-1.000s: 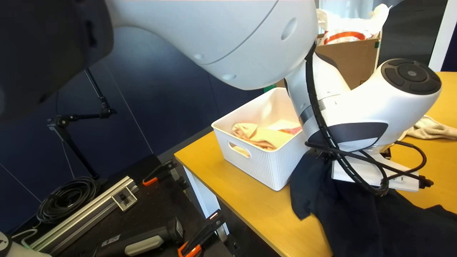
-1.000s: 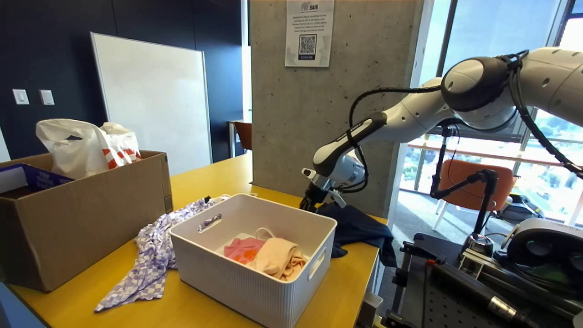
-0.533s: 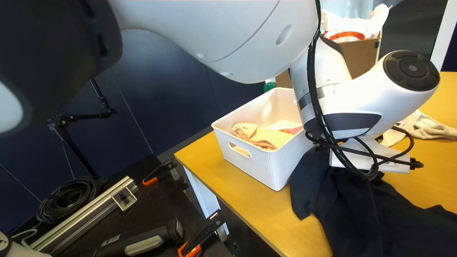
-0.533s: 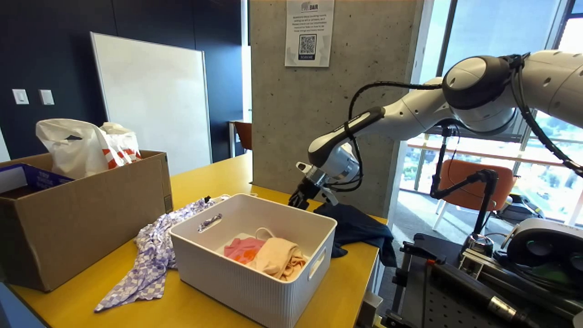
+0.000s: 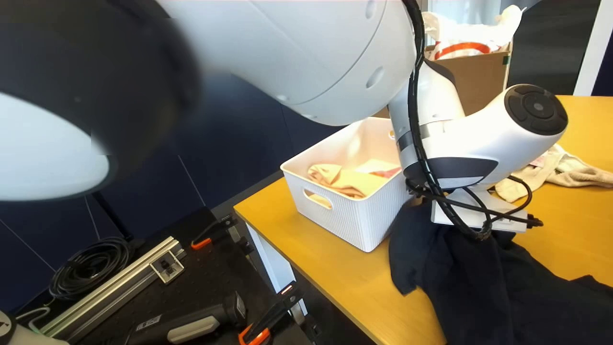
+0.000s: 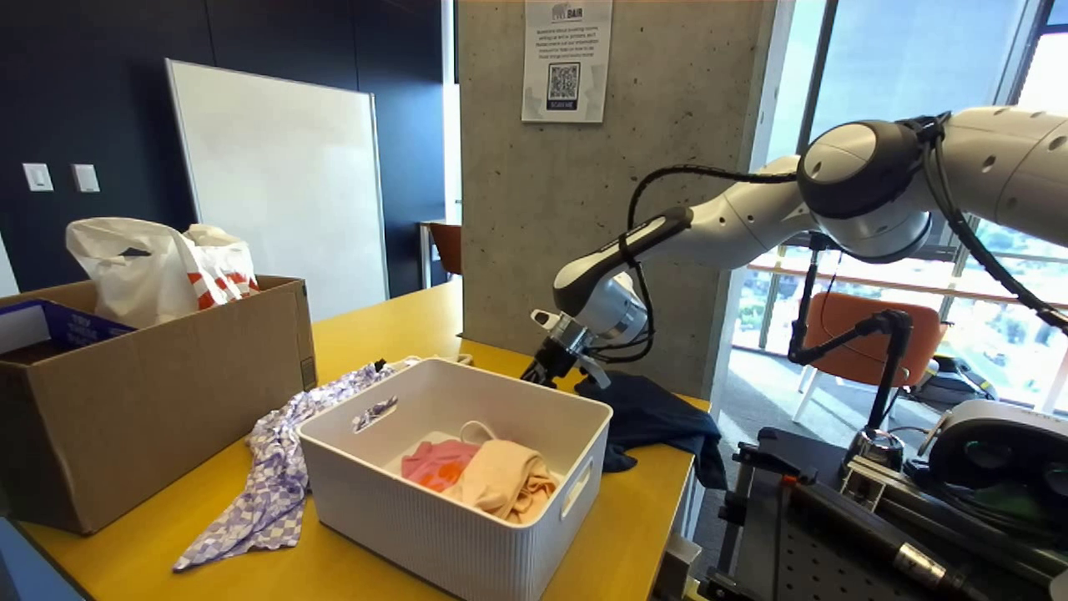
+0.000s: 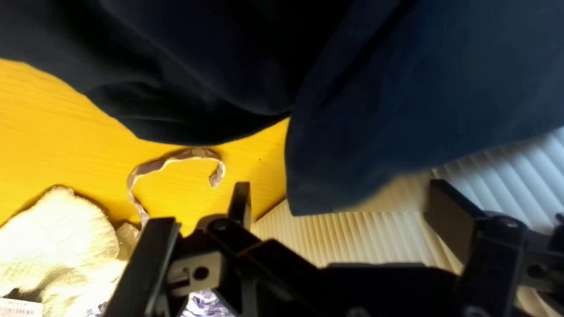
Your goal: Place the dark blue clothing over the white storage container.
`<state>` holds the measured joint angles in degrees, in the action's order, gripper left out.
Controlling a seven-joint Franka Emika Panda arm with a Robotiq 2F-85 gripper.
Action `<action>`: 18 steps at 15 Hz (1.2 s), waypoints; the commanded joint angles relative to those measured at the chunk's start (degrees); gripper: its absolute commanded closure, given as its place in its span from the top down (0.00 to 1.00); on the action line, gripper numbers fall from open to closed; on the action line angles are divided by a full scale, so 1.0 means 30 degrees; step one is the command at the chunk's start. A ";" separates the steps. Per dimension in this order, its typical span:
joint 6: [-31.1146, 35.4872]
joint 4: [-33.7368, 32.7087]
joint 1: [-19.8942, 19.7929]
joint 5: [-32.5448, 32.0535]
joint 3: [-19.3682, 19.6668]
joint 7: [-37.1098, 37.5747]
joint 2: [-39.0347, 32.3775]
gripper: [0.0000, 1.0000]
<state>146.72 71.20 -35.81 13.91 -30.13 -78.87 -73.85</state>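
The dark blue clothing (image 5: 498, 287) lies crumpled on the table beside the white storage container (image 5: 342, 218) and hangs over the table edge. In an exterior view it shows behind the container, to the right (image 6: 655, 417). The container (image 6: 417, 517) holds pink and peach cloth. My gripper (image 6: 536, 373) is low behind the container's far side, next to the clothing. In the wrist view the gripper (image 7: 346, 207) is open, its fingers wide apart. A corner of the clothing (image 7: 335, 176) shows between them, with the container's ribbed wall (image 7: 348, 237) behind. Whether the pads touch anything cannot be told.
A patterned purple-white cloth (image 6: 284, 467) lies beside the container. A cream cloth (image 5: 570, 170) lies on the table (image 5: 349, 287). A cardboard box (image 6: 167, 392) with white bags stands at one side. A concrete pillar (image 6: 601, 225) rises close behind the gripper.
The gripper has moved toward the container, away from the clothing's middle, still low. The container has shifted slightly in the last half second. The clothing lies nearly unchanged.
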 commanded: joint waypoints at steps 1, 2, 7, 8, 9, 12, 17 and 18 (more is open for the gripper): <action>0.0167 0.0470 0.0171 0.0757 0.1017 -0.0171 0.0730 1.00; 0.0404 0.0917 -0.0112 0.0858 0.1028 -0.0307 0.1042 1.00; 0.0365 0.0575 -0.0137 0.1095 0.1483 -0.0216 0.1136 1.00; 0.0365 0.0435 -0.0008 0.1082 0.1471 -0.0203 0.1031 1.00; 0.0320 0.0324 0.0098 0.1098 0.1386 -0.0220 0.0923 1.00; 0.0313 0.0082 0.0898 0.1063 0.1468 0.0096 0.0684 1.00; 0.0484 0.0915 0.1509 0.1125 0.1903 0.0615 0.1208 0.89; 0.0648 0.1212 0.1472 0.1153 0.1999 0.0678 0.1374 0.87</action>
<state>147.65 72.15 -31.85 15.40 -25.83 -77.30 -71.94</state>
